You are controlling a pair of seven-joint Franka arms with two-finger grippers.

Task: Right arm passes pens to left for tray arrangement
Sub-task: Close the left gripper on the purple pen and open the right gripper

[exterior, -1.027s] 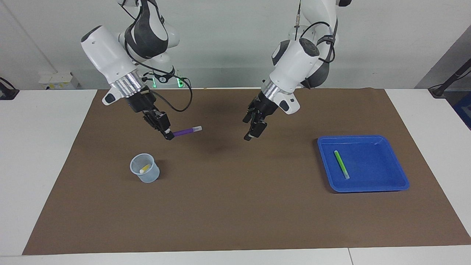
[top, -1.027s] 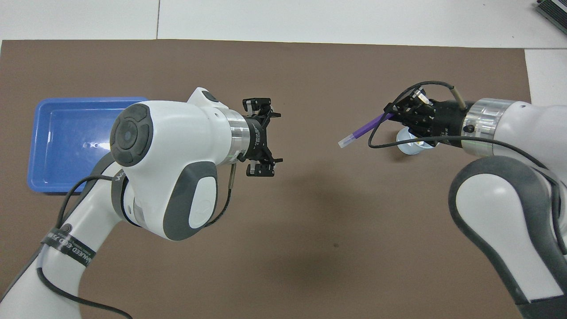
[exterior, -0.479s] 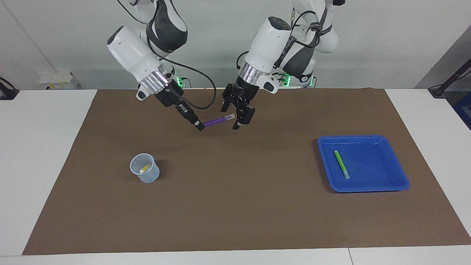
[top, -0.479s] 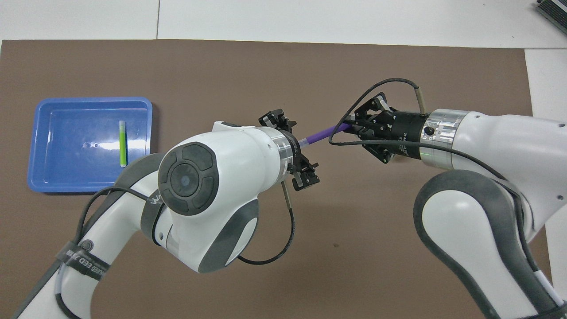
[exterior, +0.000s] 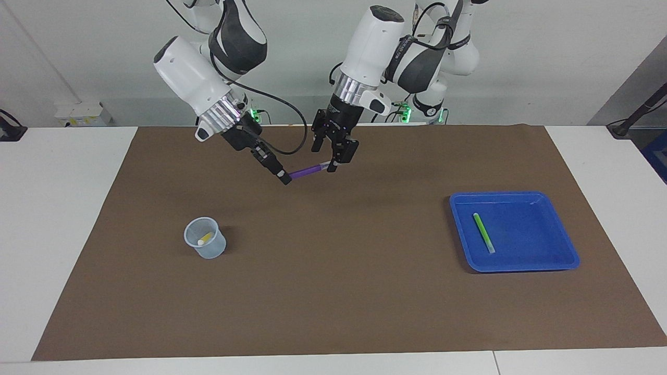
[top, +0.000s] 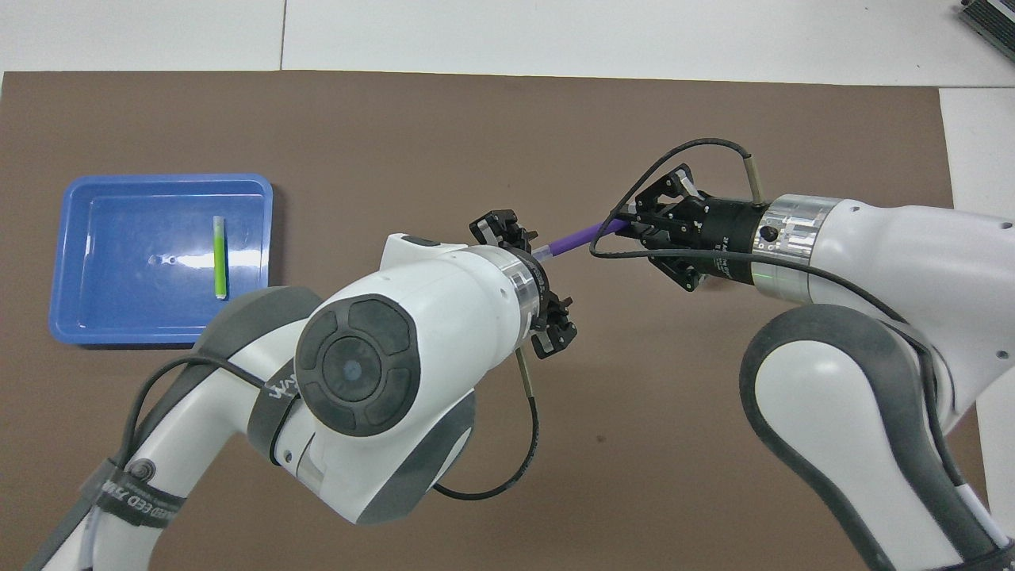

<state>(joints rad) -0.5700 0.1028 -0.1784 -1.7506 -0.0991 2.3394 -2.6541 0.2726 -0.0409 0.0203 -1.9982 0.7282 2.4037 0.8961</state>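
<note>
My right gripper [exterior: 284,178] is shut on the dark end of the purple pen [exterior: 307,171] and holds it level above the mat, pale tip toward the left arm. My left gripper [exterior: 323,160] is open, its fingers on either side of that pale tip. In the overhead view the purple pen [top: 583,236] runs from the right gripper [top: 626,230] to the left gripper [top: 543,274]. The green pen [exterior: 483,233] lies in the blue tray [exterior: 531,239] at the left arm's end, also seen from overhead as green pen [top: 220,258] and tray [top: 119,301]. The yellow pen [exterior: 205,238] stands in a cup.
The translucent pale-blue cup [exterior: 205,245] stands on the brown mat [exterior: 333,291] toward the right arm's end. In the overhead view the right arm covers it.
The left gripper has moved slightly closer along the purple pen, so the pale tip now sits between its open fingers. The right gripper has moved toward the left gripper and is now still.
</note>
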